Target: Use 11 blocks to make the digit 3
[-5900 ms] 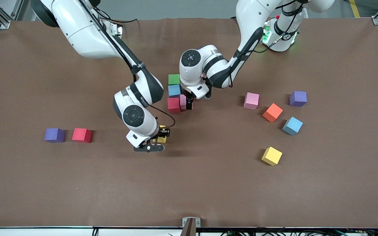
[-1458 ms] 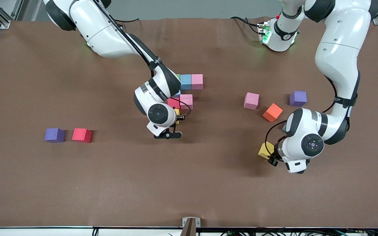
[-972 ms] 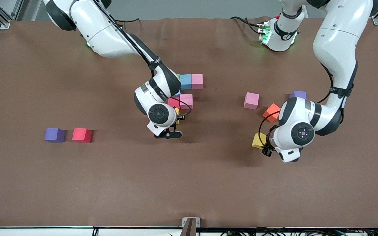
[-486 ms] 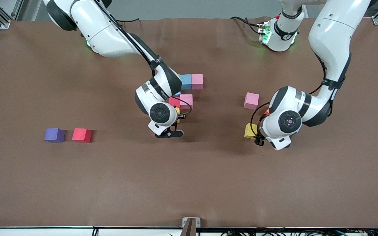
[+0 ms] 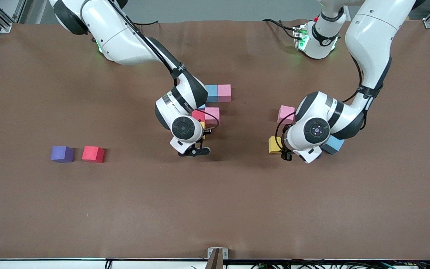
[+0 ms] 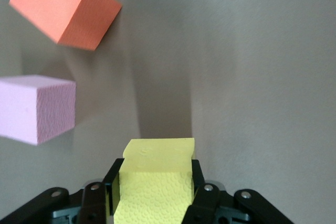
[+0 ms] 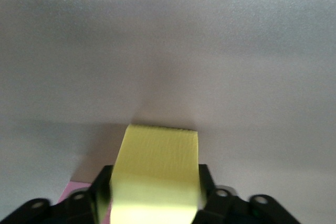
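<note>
Nearest the front camera, toward the right arm's end of the worktop point(image 5: 32, 209), we see a purple cube point(image 5: 62, 154) just beside a lone red block point(image 5: 93, 154). At mid-worktop the right hand point(image 7: 155, 198) is low with a yellow block point(image 7: 157, 156) sitting in it; we cannot tell whether it grips or has let go. The left hand point(image 5: 281, 149) is clamped on a second yellow block point(image 5: 274, 145), held over bare worktop, with a light blue block point(image 5: 333, 145) by the arm's wrist. Farther off lie a second red block point(image 5: 199, 115) touching a pink block point(image 5: 212, 115), and a separate pink block point(image 5: 285, 114). Farthest, a second light blue block point(image 5: 211, 93) touches a third pink block point(image 5: 224, 93).
</note>
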